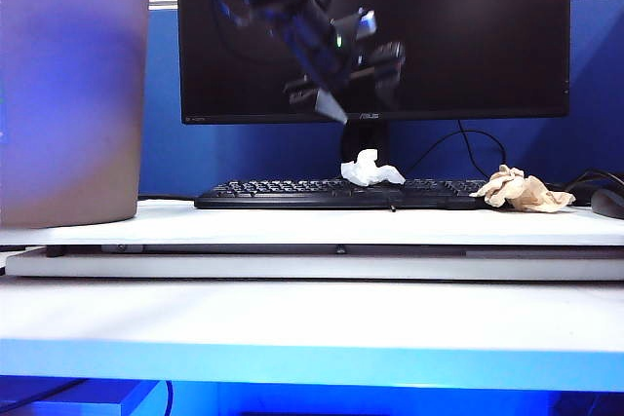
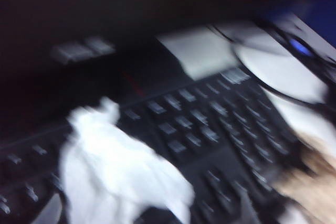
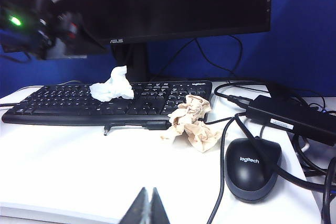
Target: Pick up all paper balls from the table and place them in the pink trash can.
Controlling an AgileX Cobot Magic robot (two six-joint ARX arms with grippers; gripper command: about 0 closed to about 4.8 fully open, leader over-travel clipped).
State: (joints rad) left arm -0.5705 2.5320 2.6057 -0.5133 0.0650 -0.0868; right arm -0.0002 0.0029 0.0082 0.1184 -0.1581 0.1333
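Note:
A white paper ball (image 1: 370,170) (image 3: 112,85) lies on the black keyboard's middle. It shows at the lower left of the blurred left wrist view as a white wad (image 2: 121,166). A tan paper ball (image 1: 522,190) (image 3: 191,121) (image 2: 310,182) rests on the table (image 1: 292,226) against the keyboard's right end. The pink trash can (image 1: 68,94) stands at the far left. My left gripper (image 1: 361,90) hangs blurred in the air above the white ball, in front of the monitor, its fingers apart and empty. My right gripper (image 3: 148,205) is shut and empty, held level well above the table.
The black keyboard (image 1: 341,192) lies in front of a dark monitor (image 1: 439,36). At the right sit a black mouse (image 3: 252,174), a power adapter (image 3: 291,119) and several cables. A thin raised white board layer forms the tabletop.

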